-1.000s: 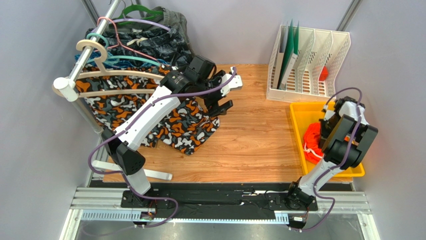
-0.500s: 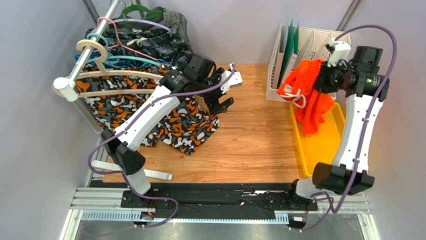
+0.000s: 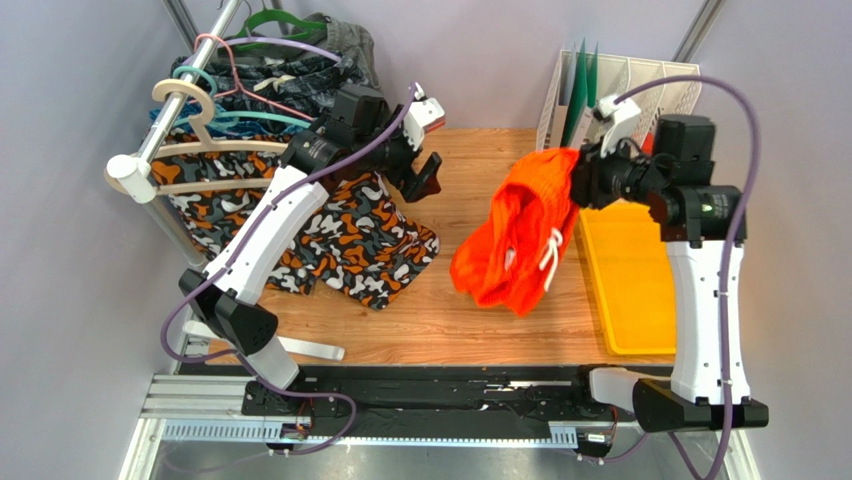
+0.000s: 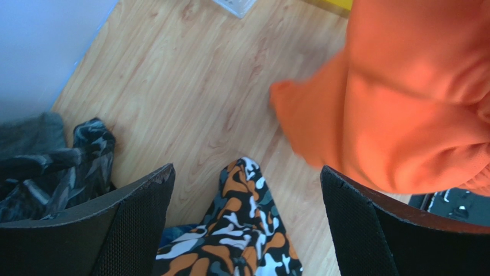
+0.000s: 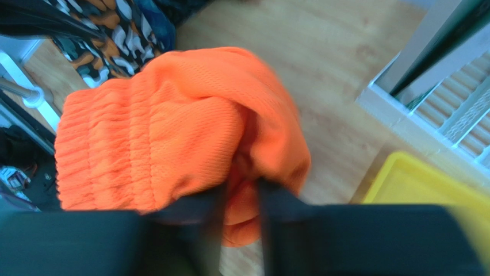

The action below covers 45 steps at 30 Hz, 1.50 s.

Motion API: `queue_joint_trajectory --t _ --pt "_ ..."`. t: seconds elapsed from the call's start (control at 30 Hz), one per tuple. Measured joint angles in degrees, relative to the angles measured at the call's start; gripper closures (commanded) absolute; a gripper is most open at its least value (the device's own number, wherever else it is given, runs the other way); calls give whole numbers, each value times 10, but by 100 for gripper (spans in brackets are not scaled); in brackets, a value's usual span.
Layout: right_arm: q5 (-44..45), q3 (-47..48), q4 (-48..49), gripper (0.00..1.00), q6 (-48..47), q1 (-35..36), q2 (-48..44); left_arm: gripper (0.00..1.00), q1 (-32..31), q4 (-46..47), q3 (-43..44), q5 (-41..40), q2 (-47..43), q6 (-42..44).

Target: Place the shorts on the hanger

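The bright orange-red shorts (image 3: 520, 235) hang in the air above the table's middle right, white drawstring dangling. My right gripper (image 3: 575, 180) is shut on their waistband; in the right wrist view (image 5: 238, 198) the fabric (image 5: 172, 126) is pinched between the fingers. The cream hanger (image 3: 215, 145) hangs on the rail at far left over camouflage shorts (image 3: 360, 235). My left gripper (image 3: 420, 175) is open and empty, just right of the hanger. In the left wrist view (image 4: 247, 224) it sits above the camouflage shorts (image 4: 241, 241), and the orange shorts (image 4: 414, 103) show at right.
A yellow bin (image 3: 640, 280) lies at the table's right edge. A white file rack (image 3: 625, 120) stands at back right. The clothes rail (image 3: 165, 130) at left carries thin teal, pink, green and purple hangers with dark shorts (image 3: 310, 80).
My right arm lifted the orange shorts out of the yellow bin and swung them left over the table. My left gripper moved back and slightly left, toward the rail.
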Motion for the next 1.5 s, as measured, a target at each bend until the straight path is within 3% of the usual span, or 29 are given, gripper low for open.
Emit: queue_joint_trajectory --t 0.03,0.07,0.17,0.47,0.63,0.83,1.07,1.33,1.47,1.5 --pt "5 -37 2 14 3 0 -5 1 -2 3 -10 6 -7 0" --pt "12 -70 3 9 7 0 -5 1 -4 4 -22 13 -15 1" --pt "37 -151 -2 5 5 -3 18 1 -9 4 -62 29 -32 10" --pt "29 -232 -22 5 -82 5 28 1 -18 -18 -210 90 -56 72" --pt "35 -286 7 6 -167 108 -6 1 -18 -2 -247 149 -104 69" --pt "64 -386 109 10 -217 236 7 1 -18 73 -265 161 -219 30" --pt "95 -428 225 14 -234 290 83 1 -17 146 -278 160 -292 -1" --pt "170 -439 298 22 -256 364 153 1 -17 156 -288 154 -297 -9" --pt "202 -443 304 38 -272 379 170 1 -17 155 -288 154 -296 -9" --pt "213 -443 304 48 -278 379 175 1 -17 155 -288 154 -296 -8"
